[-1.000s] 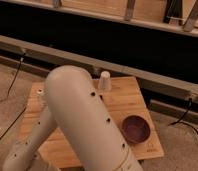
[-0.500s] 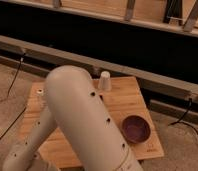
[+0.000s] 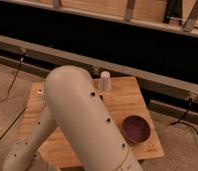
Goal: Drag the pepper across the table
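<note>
The wooden plank table (image 3: 126, 102) stands in the middle of the camera view. My big beige arm (image 3: 84, 120) crosses it from the lower left and covers most of its left half. The pepper is hidden from view. My gripper does not show either; it lies somewhere behind the arm's bulk.
A dark purple-brown bowl (image 3: 136, 129) sits near the table's right front corner. A small pale cup (image 3: 105, 81) stands at the far edge. A small white object (image 3: 39, 91) lies at the far left corner. Cables (image 3: 12, 82) run over the floor, and a dark wall with a rail (image 3: 157, 80) lies behind.
</note>
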Motion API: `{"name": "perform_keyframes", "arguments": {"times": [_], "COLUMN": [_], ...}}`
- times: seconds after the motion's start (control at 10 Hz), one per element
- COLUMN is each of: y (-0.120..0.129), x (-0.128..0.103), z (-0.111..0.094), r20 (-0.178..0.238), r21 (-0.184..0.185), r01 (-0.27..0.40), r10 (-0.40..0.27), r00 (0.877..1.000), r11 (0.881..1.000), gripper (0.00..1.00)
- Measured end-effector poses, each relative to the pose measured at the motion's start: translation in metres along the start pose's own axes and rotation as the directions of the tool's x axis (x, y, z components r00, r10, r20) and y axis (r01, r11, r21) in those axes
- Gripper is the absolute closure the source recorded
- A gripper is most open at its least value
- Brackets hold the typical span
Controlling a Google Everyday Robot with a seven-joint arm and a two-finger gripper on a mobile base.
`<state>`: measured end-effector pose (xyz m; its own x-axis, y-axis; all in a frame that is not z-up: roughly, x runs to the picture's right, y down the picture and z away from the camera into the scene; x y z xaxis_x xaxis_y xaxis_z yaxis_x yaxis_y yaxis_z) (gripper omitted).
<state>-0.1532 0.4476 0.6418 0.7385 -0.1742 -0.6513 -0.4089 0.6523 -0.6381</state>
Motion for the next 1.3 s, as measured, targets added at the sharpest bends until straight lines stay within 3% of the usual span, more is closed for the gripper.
{"name": "perform_keyframes", "arguments": {"times": [0.3,0.5,1.3], "y": [0.0,0.0001,0.0003], "x": [0.0,0.0,0.0], "z": [0.0001,0.0002,0.0008], "r20": [0.0,0.0,-0.002], "r21": [0.0,0.0,-0.001], "r01": [0.0,0.0,0.001], "r10": [0.0,0.0,-0.001], "r00": [1.0,1.0,1.0], "r11": [1.0,1.0,1.0], "gripper": [0.34,0.21,0.2]}}
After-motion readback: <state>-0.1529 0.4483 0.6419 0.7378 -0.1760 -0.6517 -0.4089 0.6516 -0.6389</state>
